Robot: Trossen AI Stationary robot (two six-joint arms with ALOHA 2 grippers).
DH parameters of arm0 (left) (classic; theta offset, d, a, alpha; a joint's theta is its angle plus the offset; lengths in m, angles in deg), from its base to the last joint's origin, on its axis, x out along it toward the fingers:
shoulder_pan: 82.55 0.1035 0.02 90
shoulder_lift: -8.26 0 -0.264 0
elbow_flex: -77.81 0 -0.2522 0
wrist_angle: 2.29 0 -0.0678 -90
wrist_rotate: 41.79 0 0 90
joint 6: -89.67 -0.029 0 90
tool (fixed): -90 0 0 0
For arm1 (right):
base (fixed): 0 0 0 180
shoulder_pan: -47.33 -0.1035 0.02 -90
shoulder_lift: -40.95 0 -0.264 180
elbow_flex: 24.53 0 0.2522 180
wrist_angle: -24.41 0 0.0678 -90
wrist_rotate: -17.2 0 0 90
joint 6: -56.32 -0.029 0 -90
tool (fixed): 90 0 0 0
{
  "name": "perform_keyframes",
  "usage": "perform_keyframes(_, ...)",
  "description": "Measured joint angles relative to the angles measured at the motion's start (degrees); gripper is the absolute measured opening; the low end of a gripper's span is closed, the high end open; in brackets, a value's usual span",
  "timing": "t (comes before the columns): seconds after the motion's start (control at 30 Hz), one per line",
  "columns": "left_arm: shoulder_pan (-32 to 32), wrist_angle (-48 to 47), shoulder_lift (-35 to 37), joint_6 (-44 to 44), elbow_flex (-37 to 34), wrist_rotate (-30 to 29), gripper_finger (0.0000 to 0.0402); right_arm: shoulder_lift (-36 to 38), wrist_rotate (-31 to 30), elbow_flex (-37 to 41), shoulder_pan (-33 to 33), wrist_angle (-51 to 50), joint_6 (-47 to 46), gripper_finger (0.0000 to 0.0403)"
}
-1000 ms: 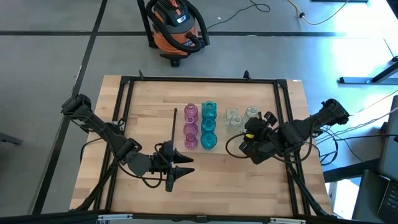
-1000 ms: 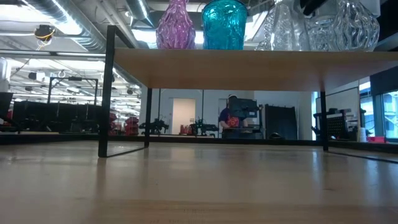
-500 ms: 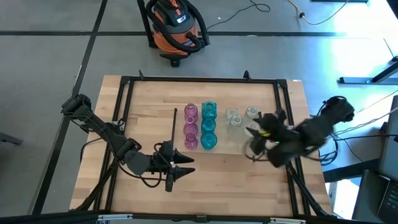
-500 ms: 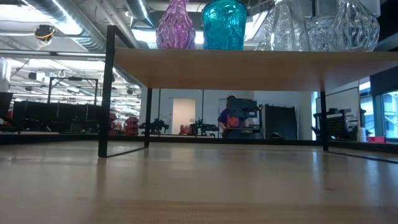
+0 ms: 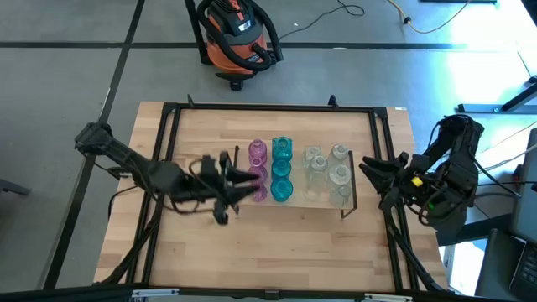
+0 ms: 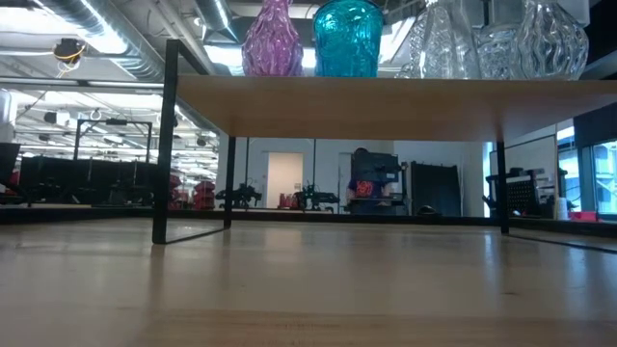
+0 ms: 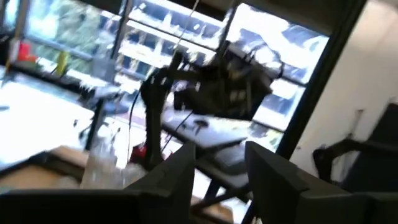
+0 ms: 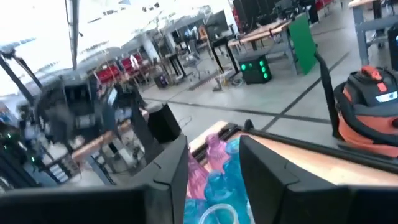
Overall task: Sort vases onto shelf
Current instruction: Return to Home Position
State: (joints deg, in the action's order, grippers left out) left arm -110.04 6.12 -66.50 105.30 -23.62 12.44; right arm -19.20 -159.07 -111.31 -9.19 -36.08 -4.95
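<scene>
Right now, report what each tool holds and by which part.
Nothing is held. The left tool and the right tool are both open and empty; the vases stand on the shelf.

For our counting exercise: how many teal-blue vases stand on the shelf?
3 teal-blue vases, one column on the shelf: far, middle, near, between pink vases and clear vases. None appears hidden.
</scene>
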Motion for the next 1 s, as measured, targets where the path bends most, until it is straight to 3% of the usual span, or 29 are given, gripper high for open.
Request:
perform_keyframes(0.07,3.1,0.0,1.9,-1.0,0.0,4.8,0.0128,0.2,3.8,0.9,2.1,3.7,3.8,0.0120)
perform_keyframes(0.17,8.9,-2.1,4.6,-1.7,0.0,12.3,0.0117,0.2,14.1,2.9,8.2,10.2,13.2,0.0119)
perform_keyframes(0.37,23.6,-8.6,8.2,0.3,0.0,27.9,0.0106,2.9,49.1,9.3,30.1,36.8,43.7,0.0119)
perform_keyframes(0.47,30.6,-10.5,9.4,1.6,0.0,35.4,0.0105,7.5,59.1,10.3,42.5,39.1,48.2,0.0119)
perform_keyframes(0.6,38.4,-14.0,12.4,1.9,0.0,40.0,0.0105,15.7,66.9,12.4,55.8,42.6,51.8,0.0119)
perform_keyframes(0.73,45.2,-15.2,16.9,2.5,-2.8,42.4,0.0105,25.4,72.4,17.1,64.7,46.4,53.4,0.0119)
perform_keyframes(0.87,50.5,-9.6,22.7,8.3,-13.3,45.3,0.0105,34.5,72.8,25.1,68.7,47.2,51.2,0.0119)
perform_keyframes(1.0,52.9,5.2,28.0,16.6,-27.9,45.7,0.0105,39.9,71.2,34.6,69.3,47.5,46.5,0.0119)
